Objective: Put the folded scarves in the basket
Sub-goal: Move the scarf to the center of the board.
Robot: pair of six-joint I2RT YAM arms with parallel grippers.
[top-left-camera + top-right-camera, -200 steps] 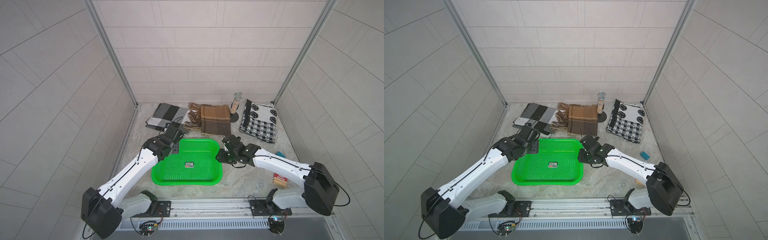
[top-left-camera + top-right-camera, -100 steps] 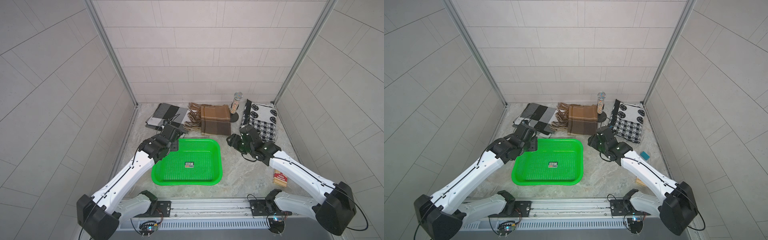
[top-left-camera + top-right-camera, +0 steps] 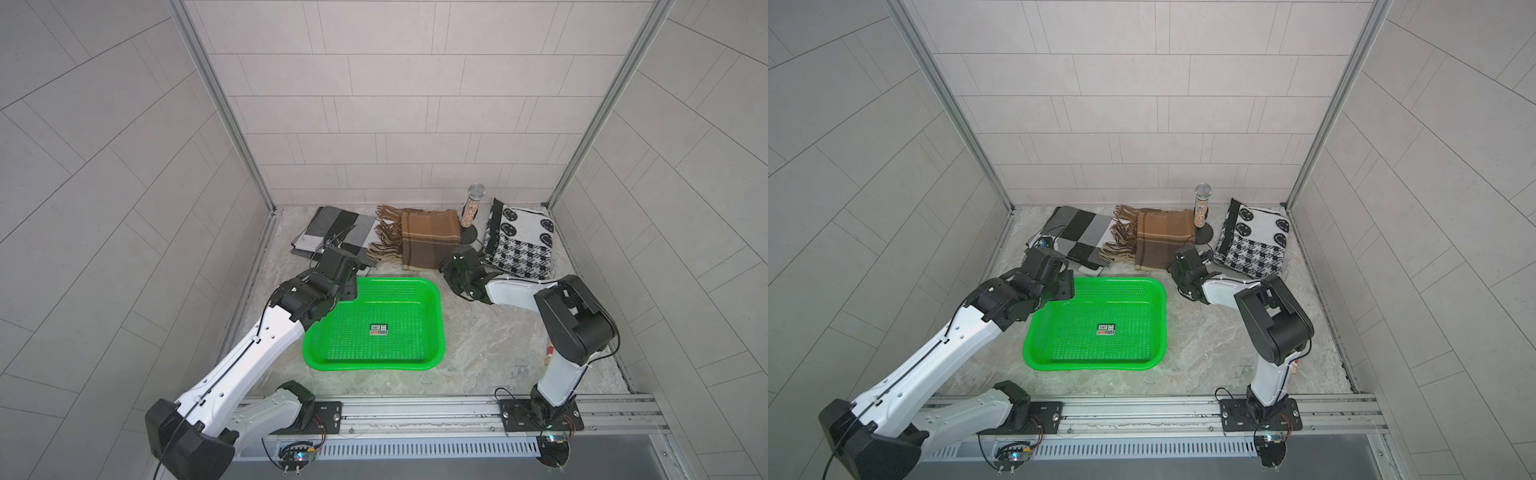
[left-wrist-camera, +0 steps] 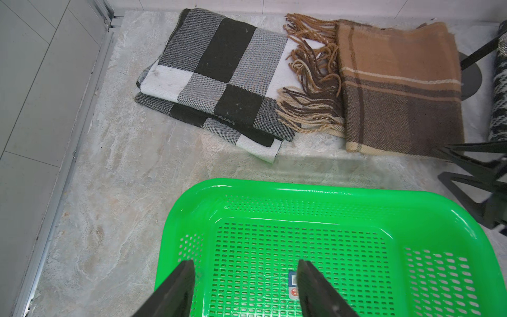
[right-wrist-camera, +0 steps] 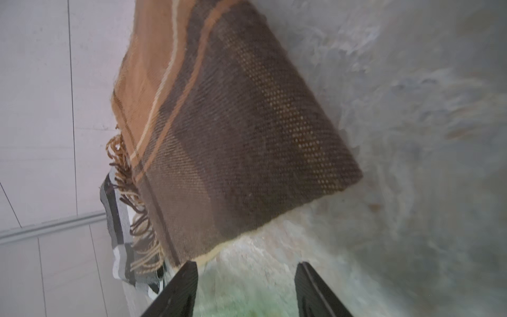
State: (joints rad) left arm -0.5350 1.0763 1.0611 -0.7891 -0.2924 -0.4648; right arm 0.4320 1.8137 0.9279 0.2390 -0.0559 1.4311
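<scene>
Below left claw (image 4: 245, 264), released: basket (image 4: 274, 189), a sticker (image 3: 378, 329) on its floor | right claw (image 5: 247, 266) released, brown scarf (image 5: 233, 123) just ahead | sticker whole in both top views, half hidden in left wrist view.

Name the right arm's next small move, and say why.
Probably ease the right gripper forward and down onto the near edge of the brown plaid scarf, then close. Its jaws stand open just short of that edge, holding nothing, and the basket holds no scarf.
</scene>
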